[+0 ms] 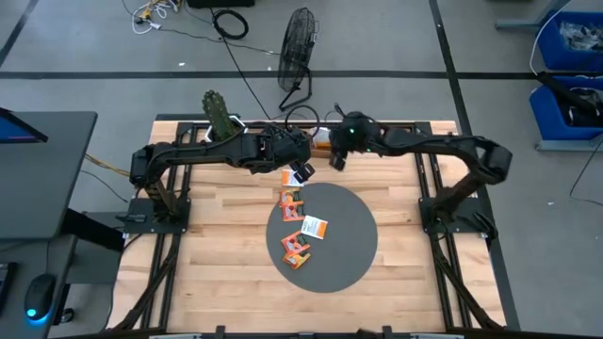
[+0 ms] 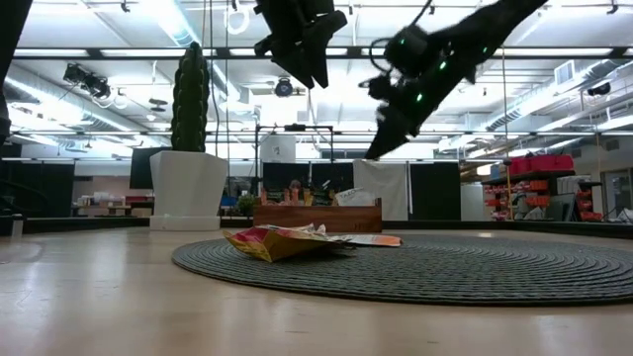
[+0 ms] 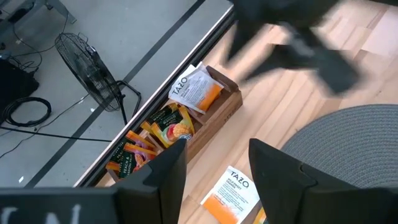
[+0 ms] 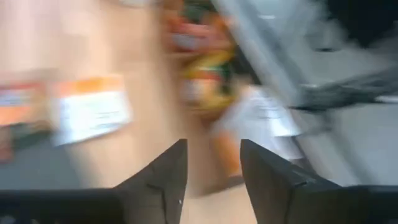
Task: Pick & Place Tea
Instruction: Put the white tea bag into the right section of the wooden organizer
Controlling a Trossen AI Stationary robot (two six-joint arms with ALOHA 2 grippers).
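Several orange, white and red tea sachets lie flat on the grey disc, seen as a low heap in the low view. One white-and-orange sachet lies on the wood between the disc and the brown wooden tray. More sachets stand in that tray. My left gripper hangs open above this sachet, near the disc's far edge. My right gripper is open and holds nothing; it hangs beside the left one, over the tray's near side.
A white pot with a cactus stands at the table's far left corner. A floor fan stands beyond the far edge. Bare wood lies left, right and near of the disc. Both arms reach in over the far half.
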